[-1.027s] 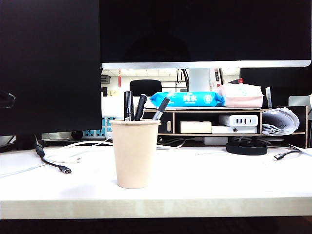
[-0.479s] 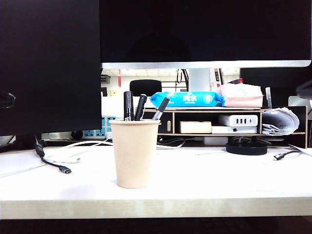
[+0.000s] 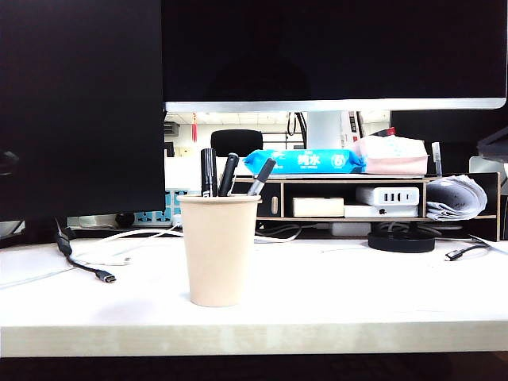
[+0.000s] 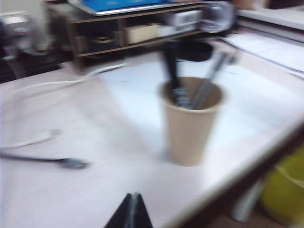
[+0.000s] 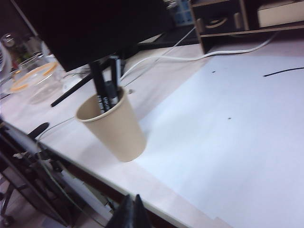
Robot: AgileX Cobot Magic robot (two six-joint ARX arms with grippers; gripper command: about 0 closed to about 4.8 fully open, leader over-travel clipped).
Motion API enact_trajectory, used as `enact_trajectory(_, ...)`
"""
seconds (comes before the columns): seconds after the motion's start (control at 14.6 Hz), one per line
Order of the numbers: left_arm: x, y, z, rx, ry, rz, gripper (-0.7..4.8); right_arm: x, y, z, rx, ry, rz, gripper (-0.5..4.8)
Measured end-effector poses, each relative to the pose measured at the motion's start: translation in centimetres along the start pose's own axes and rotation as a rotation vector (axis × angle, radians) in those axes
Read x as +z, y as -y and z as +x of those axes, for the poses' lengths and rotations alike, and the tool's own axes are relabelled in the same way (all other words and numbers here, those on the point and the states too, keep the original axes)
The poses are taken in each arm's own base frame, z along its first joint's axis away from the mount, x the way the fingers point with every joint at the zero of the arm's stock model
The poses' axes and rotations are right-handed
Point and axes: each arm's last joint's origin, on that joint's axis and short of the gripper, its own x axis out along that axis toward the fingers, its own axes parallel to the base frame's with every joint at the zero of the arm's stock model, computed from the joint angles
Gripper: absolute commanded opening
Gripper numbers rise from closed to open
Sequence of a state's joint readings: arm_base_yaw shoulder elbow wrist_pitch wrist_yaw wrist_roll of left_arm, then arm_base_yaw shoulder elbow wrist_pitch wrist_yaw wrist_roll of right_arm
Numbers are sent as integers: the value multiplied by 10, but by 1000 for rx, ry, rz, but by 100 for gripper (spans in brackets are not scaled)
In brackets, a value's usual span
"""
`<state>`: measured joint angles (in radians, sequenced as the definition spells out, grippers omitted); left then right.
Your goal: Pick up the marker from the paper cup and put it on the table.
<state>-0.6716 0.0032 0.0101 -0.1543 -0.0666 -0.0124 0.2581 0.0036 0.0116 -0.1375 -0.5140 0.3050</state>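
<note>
Three pens stand in the cup [image 3: 219, 250] near the table's front edge; marker [image 3: 209, 172] at its 10 o'clock rim. Both end effectors pressed together, empty: left end effector [image 4: 134, 202] and right end effector [image 5: 132, 203] near the front edge. Approach step; next needs spreading over the marker.

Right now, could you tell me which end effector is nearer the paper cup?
Left, probably: the paper cup looks larger in its wrist view. Left end effector and right end effector both hang shut, short of it.
</note>
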Motion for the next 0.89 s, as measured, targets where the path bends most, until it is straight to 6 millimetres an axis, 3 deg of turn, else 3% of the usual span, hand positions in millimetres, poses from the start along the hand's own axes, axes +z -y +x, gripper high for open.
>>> enact_trajectory(0.21,0,-14,0,140,4,-21,-4,0,0,0,1,1,-1,-6)
enact_trajectory(0.41,2,-11,0,37,23,-19,-4,1,0,0,5,4,-3,-6)
enact_trajectory(0.89,1,-10,0,32,15,-20,-4,5,-4,-1,72,11,11,-6)
